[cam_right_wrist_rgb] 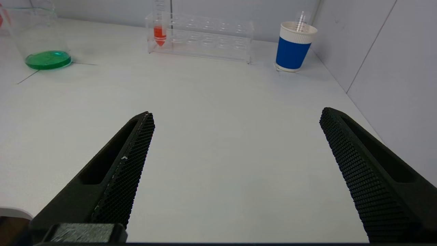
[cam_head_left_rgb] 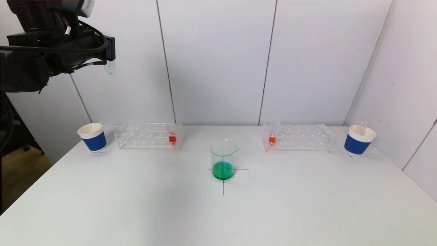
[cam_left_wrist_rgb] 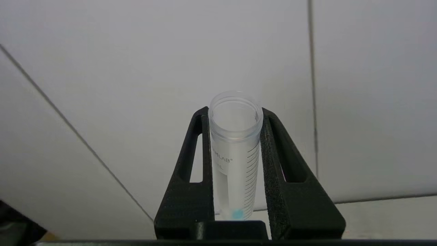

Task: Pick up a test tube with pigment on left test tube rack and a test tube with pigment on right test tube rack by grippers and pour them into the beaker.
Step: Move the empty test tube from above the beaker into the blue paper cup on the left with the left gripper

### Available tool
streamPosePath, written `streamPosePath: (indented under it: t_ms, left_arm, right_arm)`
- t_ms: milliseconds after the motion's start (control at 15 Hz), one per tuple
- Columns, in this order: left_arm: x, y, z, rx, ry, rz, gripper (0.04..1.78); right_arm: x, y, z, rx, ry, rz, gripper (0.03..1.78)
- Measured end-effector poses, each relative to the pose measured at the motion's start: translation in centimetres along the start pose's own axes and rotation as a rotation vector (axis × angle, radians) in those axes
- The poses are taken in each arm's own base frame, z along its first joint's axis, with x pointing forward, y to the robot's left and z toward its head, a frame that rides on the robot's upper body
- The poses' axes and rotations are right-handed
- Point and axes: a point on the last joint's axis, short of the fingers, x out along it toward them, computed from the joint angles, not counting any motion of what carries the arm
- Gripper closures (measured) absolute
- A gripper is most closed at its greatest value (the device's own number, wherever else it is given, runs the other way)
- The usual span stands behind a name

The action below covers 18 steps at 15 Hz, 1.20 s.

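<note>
Head view: beaker [cam_head_left_rgb: 223, 160] with green liquid [cam_head_left_rgb: 223, 171].

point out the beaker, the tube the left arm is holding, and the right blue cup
beaker [cam_head_left_rgb: 223, 158]: head view, glass wall above the green liquid
held test tube [cam_left_wrist_rgb: 234, 160]: left wrist view, graduated mid-body
right blue paper cup [cam_head_left_rgb: 356, 143]: head view, blue sleeve

Two racks [cam_head_left_rgb: 148, 136], two paper cups [cam_head_left_rgb: 92, 137], one beaker [cam_head_left_rgb: 223, 160], four tubes [cam_head_left_rgb: 172, 136]

A laboratory bench setup: clear plastic test tube racks [cam_head_left_rgb: 148, 135] and a glass beaker of green liquid [cam_head_left_rgb: 223, 160] on a white table [cam_head_left_rgb: 218, 212], plain white panel walls behind.
</note>
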Motion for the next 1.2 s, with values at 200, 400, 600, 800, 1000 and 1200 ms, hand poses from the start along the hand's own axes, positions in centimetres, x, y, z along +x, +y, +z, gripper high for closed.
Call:
streamPosePath:
  t_ms: [200,400,600,800,1000,1200]
  left_arm:
    - [0.8,2.4,-1.6,-0.018,0.043,0.092,1.39]
    - [1.4,4.2,-3.3,-0.050,0.088,0.158,1.38]
    - [2.1,5.5,-5.7,-0.074,0.146,0.224,1.38]
    - [2.5,6.6,-8.1,-0.105,0.189,0.271,1.38]
    - [2.6,7.4,-10.4,-0.103,0.204,0.301,1.38]
    - [2.4,7.4,-12.7,-0.103,0.211,0.313,1.38]
  right_arm:
    - [0.0,0.0,0.0,0.000,0.000,0.001,0.05]
    - [0.0,0.0,0.0,0.000,0.000,0.000,0.05]
    - [0.0,0.0,0.0,0.000,0.000,0.000,0.05]
    - [0.0,0.0,0.0,0.000,0.000,0.000,0.05]
    - [0.0,0.0,0.0,0.000,0.000,0.000,0.05]
    - [0.0,0.0,0.0,0.000,0.000,0.001,0.05]
